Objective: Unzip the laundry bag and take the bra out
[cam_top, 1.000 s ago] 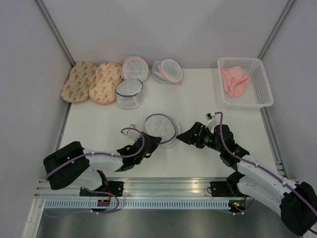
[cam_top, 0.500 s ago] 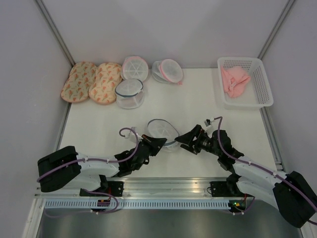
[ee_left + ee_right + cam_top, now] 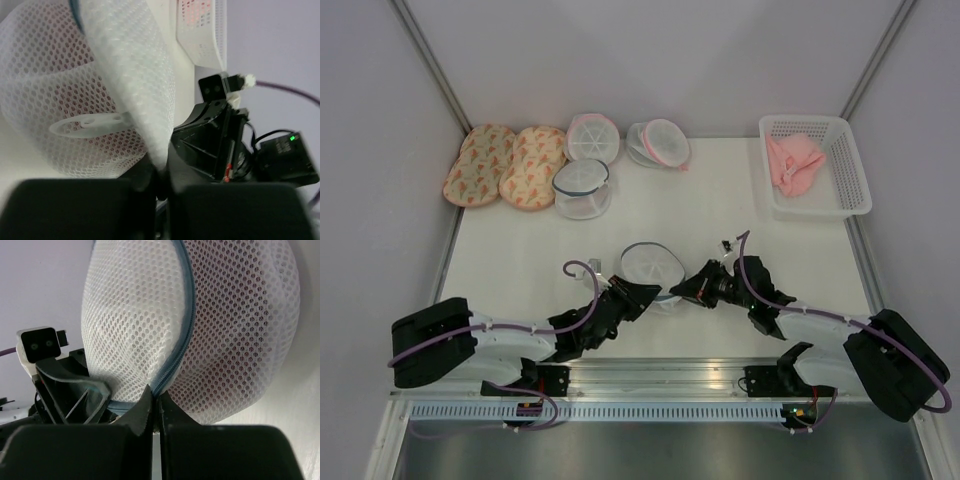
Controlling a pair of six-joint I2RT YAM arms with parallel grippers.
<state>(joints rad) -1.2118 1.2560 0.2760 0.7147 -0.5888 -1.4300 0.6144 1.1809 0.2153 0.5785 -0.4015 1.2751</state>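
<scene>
right gripper (image 3: 678, 293) has its two fingers pressed tight together. they pinch the blue-grey zip edge of the laundry bag (image 3: 651, 264) at its low right side. in the right wrist view the zip line runs down the white mesh and ends right between the finger tips. left gripper (image 3: 640, 293) is just starting to open, and it holds a fold of the bag's mesh on the other side. the bag is tipped and sits between the two grippers, over the front middle of the white table (image 3: 740, 200). the bra (image 3: 102, 145) is inside the bag. it shows only as a dark red patch through the little holes.

the table is flat and white. plain pale grey walls (image 3: 650, 60) stand around it on three sides, with thin metal posts (image 3: 425, 55) in the back corners. a metal rail (image 3: 650, 372) runs along the near edge, where the arms are fixed.

at the back left lie two peach patterned pads (image 3: 505, 166), side by side and touching. next to them are two pink-rimmed mesh bags (image 3: 592, 137), with one more blue-rimmed mesh bag (image 3: 582, 188) just in front. at the back right sits a white plastic basket (image 3: 855, 178) with a pink cloth (image 3: 793, 163) in it.
</scene>
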